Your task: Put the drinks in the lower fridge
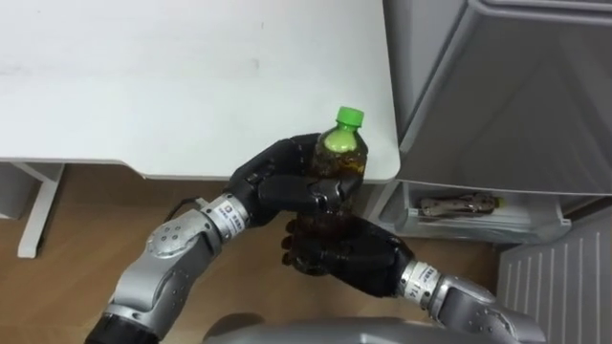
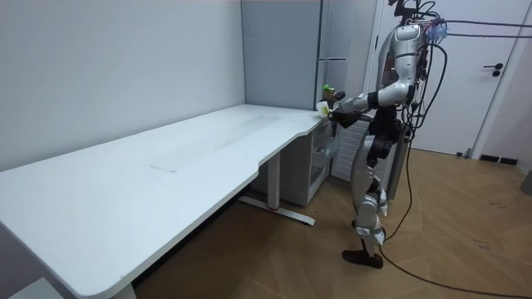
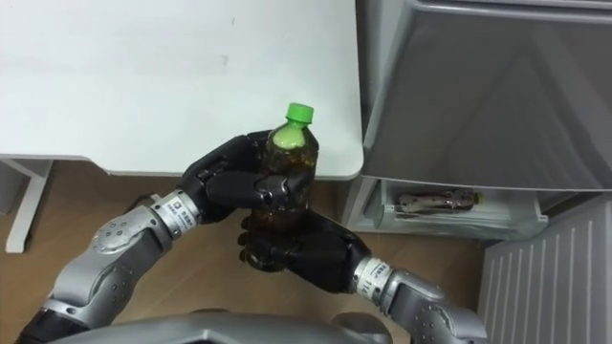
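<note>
— Gripping check first: left hand [image 1: 287, 183] is wrapped round the upper body of the drink bottle [image 1: 342, 159], fingers curled across its front. Right hand [image 1: 356, 258] is closing round the lower part, cupping it from beneath. Bottle upright, held clear of any surface, just off the rounded corner of the white desk [image 1: 191, 76].

— Contents?

— Dark brown drink, level up near the shoulder as far as I can judge. Green cap [image 1: 350, 117] is on; whether it is tight, cannot tell.

— Where does it go wrong from here?

— My reading: both hands are on one bottle, so none is free for a door. Letting one go shifts all the weight to the other, and a smooth round bottle could tilt or slide through those fingers. The desk corner is close, and a swing towards the fridge could clip it.

— And the fridge?

— Grey fridge [image 1: 507, 86] stands just to the right of the desk. The room view puts the robot upright at that corner, facing it. Reaching the lower part likely means bending, and a tipped bottle is the risk there.

— Other containers?

— A clear tray [image 1: 478, 225] below the grey front holds a drink bottle lying on its side. One drink in it. Whether the lower compartment is open, cannot tell.
</note>
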`<state>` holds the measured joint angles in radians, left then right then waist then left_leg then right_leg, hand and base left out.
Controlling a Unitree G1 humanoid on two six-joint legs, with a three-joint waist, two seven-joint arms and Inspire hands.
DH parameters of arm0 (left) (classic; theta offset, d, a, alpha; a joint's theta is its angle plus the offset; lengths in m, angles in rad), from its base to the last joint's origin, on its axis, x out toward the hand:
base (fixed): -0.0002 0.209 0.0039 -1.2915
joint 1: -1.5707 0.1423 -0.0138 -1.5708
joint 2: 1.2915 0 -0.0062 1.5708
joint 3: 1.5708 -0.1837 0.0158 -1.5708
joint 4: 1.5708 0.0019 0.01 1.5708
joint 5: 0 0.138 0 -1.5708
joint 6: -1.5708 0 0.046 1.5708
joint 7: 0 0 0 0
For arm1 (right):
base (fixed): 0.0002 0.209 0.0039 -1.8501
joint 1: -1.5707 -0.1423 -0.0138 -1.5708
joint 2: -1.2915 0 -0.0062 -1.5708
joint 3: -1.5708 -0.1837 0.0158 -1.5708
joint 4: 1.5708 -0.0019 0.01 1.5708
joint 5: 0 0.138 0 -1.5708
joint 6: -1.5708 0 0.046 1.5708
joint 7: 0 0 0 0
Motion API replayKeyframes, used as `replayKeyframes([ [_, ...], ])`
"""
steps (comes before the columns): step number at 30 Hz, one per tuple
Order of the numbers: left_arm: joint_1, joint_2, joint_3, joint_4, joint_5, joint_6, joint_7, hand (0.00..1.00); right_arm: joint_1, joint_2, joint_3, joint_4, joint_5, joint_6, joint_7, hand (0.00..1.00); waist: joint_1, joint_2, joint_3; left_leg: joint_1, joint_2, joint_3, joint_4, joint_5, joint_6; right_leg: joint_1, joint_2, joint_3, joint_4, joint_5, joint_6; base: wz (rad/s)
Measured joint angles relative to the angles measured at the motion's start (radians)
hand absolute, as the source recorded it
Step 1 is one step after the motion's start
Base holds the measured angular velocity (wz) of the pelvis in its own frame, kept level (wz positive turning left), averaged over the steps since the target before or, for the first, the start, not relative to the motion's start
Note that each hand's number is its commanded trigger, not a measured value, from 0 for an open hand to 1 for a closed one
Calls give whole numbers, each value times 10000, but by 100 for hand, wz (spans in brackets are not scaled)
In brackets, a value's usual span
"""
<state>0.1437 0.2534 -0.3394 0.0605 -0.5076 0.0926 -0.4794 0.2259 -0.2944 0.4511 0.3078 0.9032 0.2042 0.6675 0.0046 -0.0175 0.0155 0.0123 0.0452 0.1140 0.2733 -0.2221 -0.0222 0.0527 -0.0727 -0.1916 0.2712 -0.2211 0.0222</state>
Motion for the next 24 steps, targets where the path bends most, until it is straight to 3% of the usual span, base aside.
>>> replayKeyframes([
  [2, 1, -12, 4, 4, -2, 0, 0, 100, 11, 27, 9, 1, -1, 0, 0, 100, 1, 2, -1, -1, 0, 0, 7, 0, 0, 3, 0, -4, 2, 0, -1, 0],
  [3, 2, -59, 12, 5, -7, 0, 1, 85, 35, 42, 11, 1, -2, -1, 1, 100, 1, 5, -2, -1, 0, -1, 8, 0, 0, 6, 0, -5, 4, 0, -1, 0],
  [5, 3, -73, 19, 8, -5, 0, 0, 0, 51, 84, 10, 1, -1, -1, -8, 100, 1, 11, -6, -1, 3, -1, 8, 0, 0, 9, 1, -6, 10, 1, -1, 0],
  [24, 20, 79, -251, -655, -131, -7, -86, 0, 153, 57, -38, 14, 470, -137, -202, 100, 5, 74, -54, -11, 3, -16, 19, -1, 0, -33, 0, -38, 0, 1, -1, 0],
])
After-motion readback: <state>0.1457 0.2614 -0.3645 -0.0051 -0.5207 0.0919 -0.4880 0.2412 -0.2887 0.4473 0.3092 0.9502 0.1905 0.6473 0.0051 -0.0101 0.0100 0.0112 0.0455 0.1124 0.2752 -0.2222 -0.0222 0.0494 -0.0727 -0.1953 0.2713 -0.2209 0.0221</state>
